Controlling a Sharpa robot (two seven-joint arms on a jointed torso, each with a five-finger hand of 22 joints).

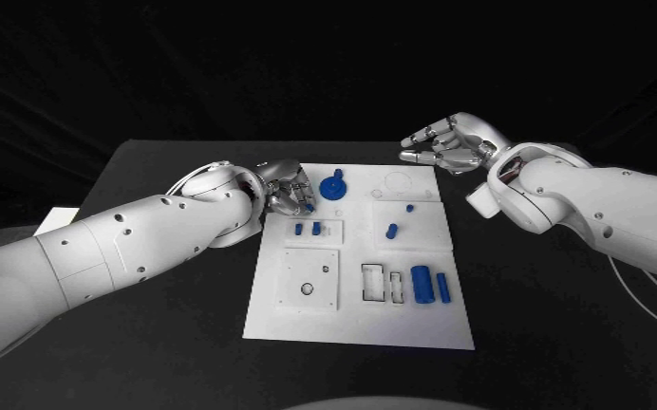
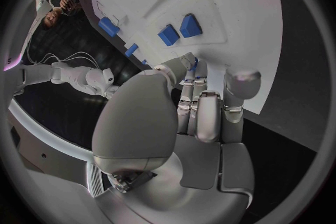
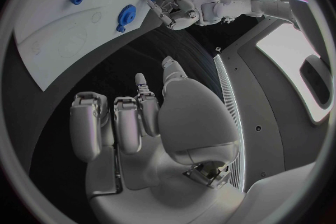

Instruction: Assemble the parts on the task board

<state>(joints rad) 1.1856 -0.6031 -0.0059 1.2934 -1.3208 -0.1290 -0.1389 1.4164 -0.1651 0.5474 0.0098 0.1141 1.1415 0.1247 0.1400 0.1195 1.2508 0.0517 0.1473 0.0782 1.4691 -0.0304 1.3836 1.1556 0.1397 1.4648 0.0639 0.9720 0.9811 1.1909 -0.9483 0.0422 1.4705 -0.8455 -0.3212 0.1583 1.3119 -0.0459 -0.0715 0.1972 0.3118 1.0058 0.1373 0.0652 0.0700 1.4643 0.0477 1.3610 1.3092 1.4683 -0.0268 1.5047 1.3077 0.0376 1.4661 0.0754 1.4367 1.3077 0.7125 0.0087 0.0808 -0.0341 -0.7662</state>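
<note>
The white task board point(image 1: 359, 320) lies in the middle of the table. A blue gear point(image 1: 333, 185) stands near its far edge; the right wrist view shows the same gear point(image 3: 126, 13). Two small blue blocks point(image 1: 309, 228) stand in a recess on the left, two blue pegs point(image 1: 392, 231) lie on the right, and two blue cylinders point(image 1: 431, 285) lie lower right. My left hand point(image 1: 285, 190) hovers at the board's far left edge, fingers curled, and seems to pinch a small blue part point(image 2: 192, 61) at its fingertips. My right hand point(image 1: 449, 142) hangs above the far right corner, fingers curled in, holding nothing.
Bare black table point(image 1: 151, 334) surrounds the board. The board has a square plate with holes point(image 1: 307, 279) and open rectangular slots point(image 1: 381, 283). My left forearm point(image 1: 151, 234) lies across the table left of the board.
</note>
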